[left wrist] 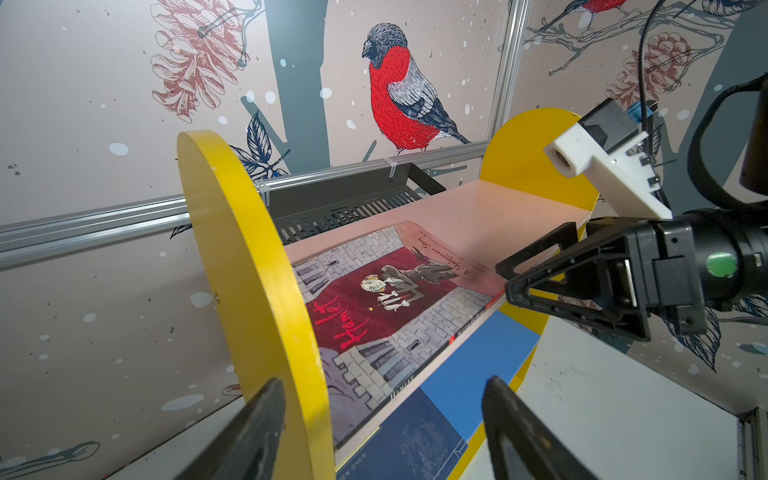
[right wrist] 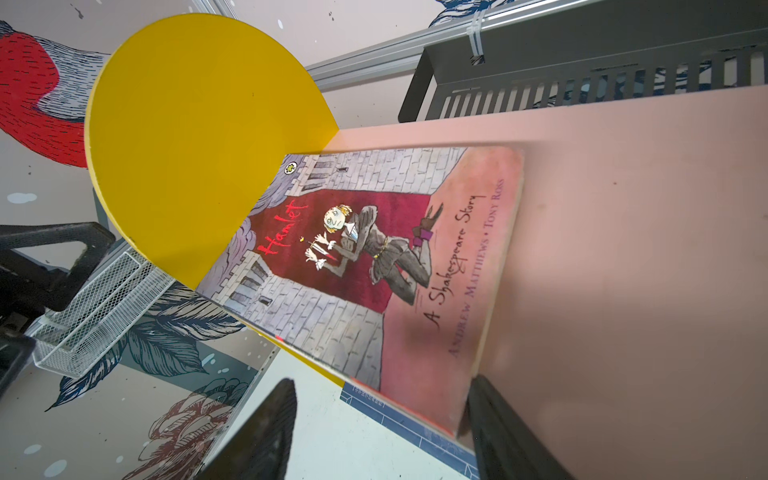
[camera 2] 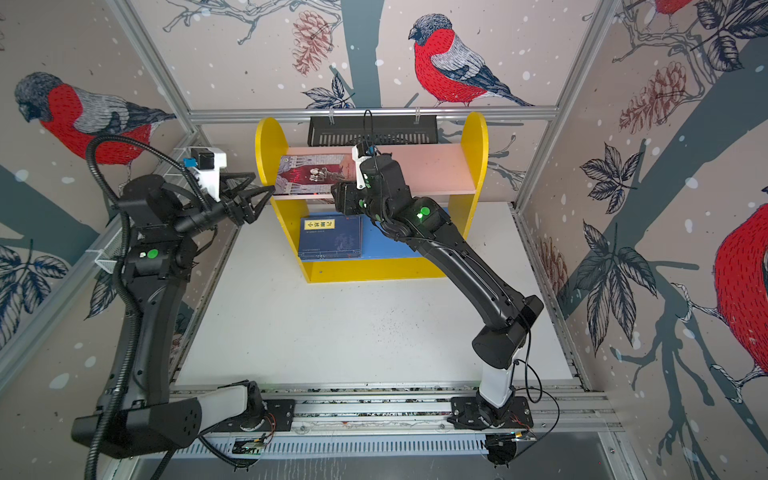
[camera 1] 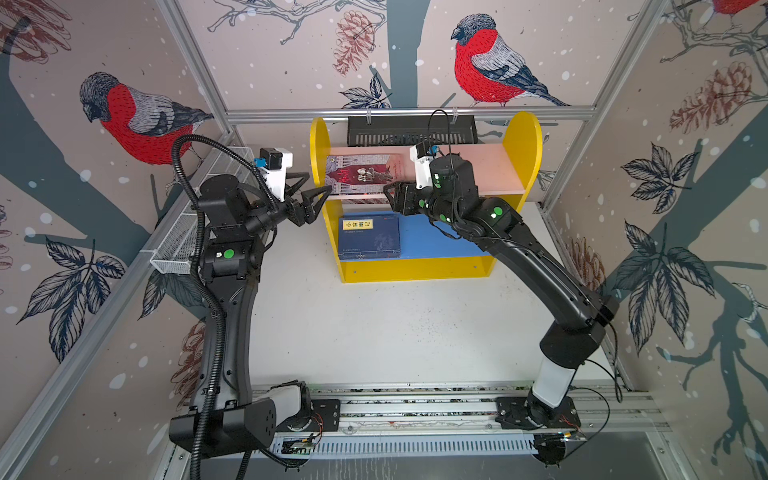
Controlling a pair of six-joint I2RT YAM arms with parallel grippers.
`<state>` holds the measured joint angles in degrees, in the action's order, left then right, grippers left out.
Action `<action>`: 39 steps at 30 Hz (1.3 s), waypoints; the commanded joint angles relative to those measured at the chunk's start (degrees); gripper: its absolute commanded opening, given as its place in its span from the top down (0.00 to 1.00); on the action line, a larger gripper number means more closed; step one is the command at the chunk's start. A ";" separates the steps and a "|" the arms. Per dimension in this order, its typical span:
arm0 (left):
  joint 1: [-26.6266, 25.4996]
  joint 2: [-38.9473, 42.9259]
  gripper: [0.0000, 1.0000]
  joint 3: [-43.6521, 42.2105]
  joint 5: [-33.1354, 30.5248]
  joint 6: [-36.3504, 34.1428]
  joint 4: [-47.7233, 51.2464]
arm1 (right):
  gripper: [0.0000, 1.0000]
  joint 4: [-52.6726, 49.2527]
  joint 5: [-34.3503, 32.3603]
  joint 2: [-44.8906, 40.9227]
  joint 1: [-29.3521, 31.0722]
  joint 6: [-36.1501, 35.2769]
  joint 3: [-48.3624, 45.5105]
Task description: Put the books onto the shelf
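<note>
The shelf (camera 1: pixel 523 145) (camera 2: pixel 473 137) stands at the back of the table, with yellow side panels, a pink upper board and a blue lower board. A red-and-grey Hamlet book (camera 1: pixel 361 174) (camera 2: pixel 311 174) (left wrist: pixel 374 307) (right wrist: pixel 365 266) lies flat at the left end of the pink board. A navy book (camera 1: pixel 369 237) (camera 2: pixel 330 237) (left wrist: pixel 415 440) lies flat on the blue board below. My left gripper (camera 1: pixel 320 182) (left wrist: pixel 386 432) is open just outside the left yellow panel. My right gripper (camera 1: pixel 388 199) (right wrist: pixel 382 432) is open at the Hamlet book's front right corner, one finger beside that corner.
A white wire-mesh tray (camera 1: pixel 183 245) (right wrist: pixel 95 307) hangs on the left wall beside my left arm. A black slotted basket (camera 1: pixel 411 131) hangs on the rail behind the shelf. The white table (camera 1: pixel 395 324) stretches in front of the shelf.
</note>
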<state>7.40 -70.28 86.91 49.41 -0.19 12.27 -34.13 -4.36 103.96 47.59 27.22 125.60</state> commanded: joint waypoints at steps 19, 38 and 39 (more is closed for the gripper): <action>0.07 1.14 0.18 -0.58 0.77 2.21 -2.02 | 0.28 11.92 -6.62 -11.43 -0.03 -6.03 -10.12; 0.07 10.52 0.05 -15.21 3.84 0.14 10.73 | 0.23 26.26 -9.03 -49.84 8.55 -7.89 -58.01; 0.07 11.36 0.02 -16.81 3.61 0.70 10.22 | 0.21 26.24 -9.39 -50.89 8.74 -7.31 -60.22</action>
<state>7.40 -60.36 72.36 51.18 -0.78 22.46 -9.28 -13.32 54.76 55.83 18.26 68.77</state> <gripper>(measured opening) 0.970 0.787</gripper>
